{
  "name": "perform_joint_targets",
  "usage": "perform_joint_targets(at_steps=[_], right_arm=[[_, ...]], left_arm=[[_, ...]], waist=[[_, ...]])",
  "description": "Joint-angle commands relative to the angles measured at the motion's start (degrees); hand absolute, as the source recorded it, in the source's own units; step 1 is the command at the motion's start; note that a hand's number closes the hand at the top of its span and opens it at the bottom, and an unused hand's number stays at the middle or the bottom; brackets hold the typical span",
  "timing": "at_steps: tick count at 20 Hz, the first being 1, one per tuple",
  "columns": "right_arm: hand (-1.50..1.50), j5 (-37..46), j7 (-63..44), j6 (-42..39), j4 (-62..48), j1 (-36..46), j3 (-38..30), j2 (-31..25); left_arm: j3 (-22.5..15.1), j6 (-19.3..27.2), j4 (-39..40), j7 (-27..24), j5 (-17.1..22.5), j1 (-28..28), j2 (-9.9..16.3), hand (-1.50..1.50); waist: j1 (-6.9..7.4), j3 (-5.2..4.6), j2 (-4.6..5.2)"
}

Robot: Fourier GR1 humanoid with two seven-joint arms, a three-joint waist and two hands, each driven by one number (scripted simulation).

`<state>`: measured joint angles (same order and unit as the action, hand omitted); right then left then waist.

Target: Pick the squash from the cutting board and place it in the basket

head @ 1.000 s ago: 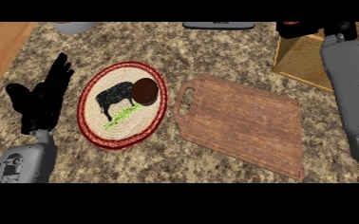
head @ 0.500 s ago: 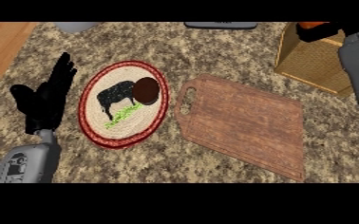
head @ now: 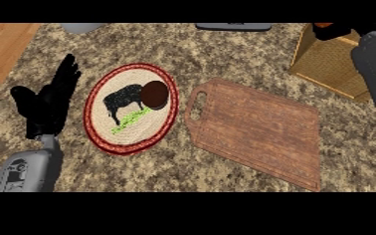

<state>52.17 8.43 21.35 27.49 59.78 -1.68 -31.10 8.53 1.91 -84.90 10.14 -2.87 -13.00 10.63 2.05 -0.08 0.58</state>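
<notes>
The wooden cutting board (head: 257, 129) lies bare at centre right, its handle hole toward the mat. The tan basket (head: 330, 62) stands at the back right. Just over its far corner, at the view's top edge, a bit of my black right hand (head: 337, 31) shows, curled round an orange sliver that looks like the squash (head: 321, 26); most of both is cut off. The grey right forearm (head: 365, 62) runs down the right edge. My left hand (head: 47, 104) rests open at the left, fingers up, beside the mat.
An oval woven mat with a red rim (head: 132, 149), printed with a black cow on green grass, holds a brown disc, left of the board. A grey object (head: 234, 27) and a pale one (head: 82, 27) sit at the counter's far edge. Wooden surface (head: 15, 40) borders the left.
My right forearm has slid further toward the right edge, with the hand staying over the basket's far corner. The left hand has barely shifted.
</notes>
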Motion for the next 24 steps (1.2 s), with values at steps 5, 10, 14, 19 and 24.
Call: perform_joint_targets(at_steps=[5,10,14,19,24], right_arm=[[1.50,3.52,0.21,-0.56,-12.51,6.32,-0.65,-2.11],[1.50,6.16,-1.85,-8.99,-16.28,9.16,1.67,-2.88],[1.50,6.57,-0.68,-4.70,-17.63,5.56,1.42,-1.37],[1.50,5.96,0.95,-1.20,-18.98,4.70,0.06,-1.57],[1.50,7.28,1.32,-0.81,-20.68,4.98,0.71,-3.31]], left_arm=[[0.42,1.13,2.65,2.08,-0.10,-4.99,-0.20,0.00],[-1.55,1.29,3.75,-3.72,-1.84,-0.93,-2.07,0.00],[-0.17,-0.70,-0.30,0.50,0.03,0.13,0.42,0.00],[0.22,-0.50,0.96,-2.07,0.57,0.19,-0.49,0.00],[-0.84,0.15,0.71,1.06,-0.57,-3.90,-0.23,0.00]], waist=[[0.32,0.14,0.46],[0.39,0.09,0.49],[0.61,0.16,0.34],[1.09,0.18,0.72],[1.71,0.25,1.10]])
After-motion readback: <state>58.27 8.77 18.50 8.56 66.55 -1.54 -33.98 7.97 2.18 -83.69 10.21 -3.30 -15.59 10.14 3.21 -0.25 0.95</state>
